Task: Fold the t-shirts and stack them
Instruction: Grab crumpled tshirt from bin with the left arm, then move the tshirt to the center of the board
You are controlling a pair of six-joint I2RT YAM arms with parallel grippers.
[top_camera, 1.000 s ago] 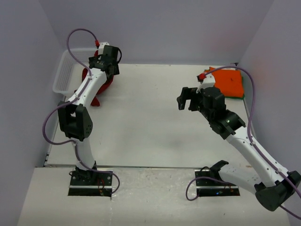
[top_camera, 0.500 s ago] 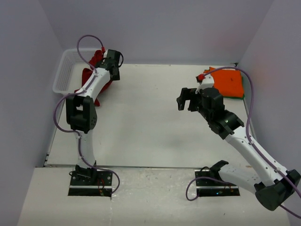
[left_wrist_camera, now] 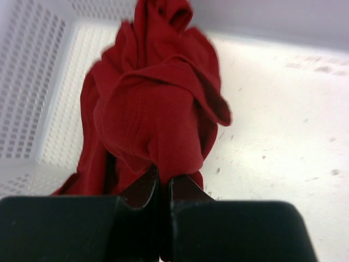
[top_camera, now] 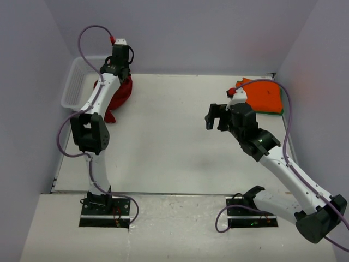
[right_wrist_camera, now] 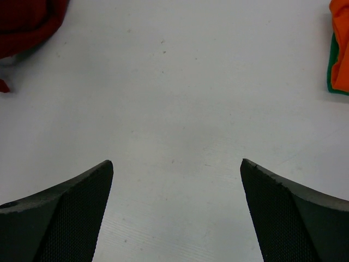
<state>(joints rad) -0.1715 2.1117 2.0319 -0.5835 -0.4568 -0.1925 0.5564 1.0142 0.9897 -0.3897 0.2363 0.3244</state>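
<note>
The dark red t-shirt (top_camera: 119,93) hangs bunched at the table's far left, beside the white mesh basket (top_camera: 73,87). My left gripper (top_camera: 121,73) points down onto it. In the left wrist view that gripper (left_wrist_camera: 162,183) is shut on a fold of the red cloth (left_wrist_camera: 158,109), which hangs crumpled from the jaws. The orange t-shirt (top_camera: 264,95) lies folded at the far right on a green one (top_camera: 272,112) that shows only an edge. My right gripper (top_camera: 214,115) hovers open over bare table (right_wrist_camera: 177,164), holding nothing.
The basket (left_wrist_camera: 32,82) stands against the left wall, just left of the red shirt. Purple-grey walls close the table on the left, back and right. In the right wrist view, red cloth (right_wrist_camera: 27,22) shows top left, and orange (right_wrist_camera: 341,33) and green (right_wrist_camera: 331,76) cloth top right.
My left gripper has gone from open to shut on the red t-shirt and swung back toward the far wall, gathering the cloth into a bunch. The right arm has barely moved.
</note>
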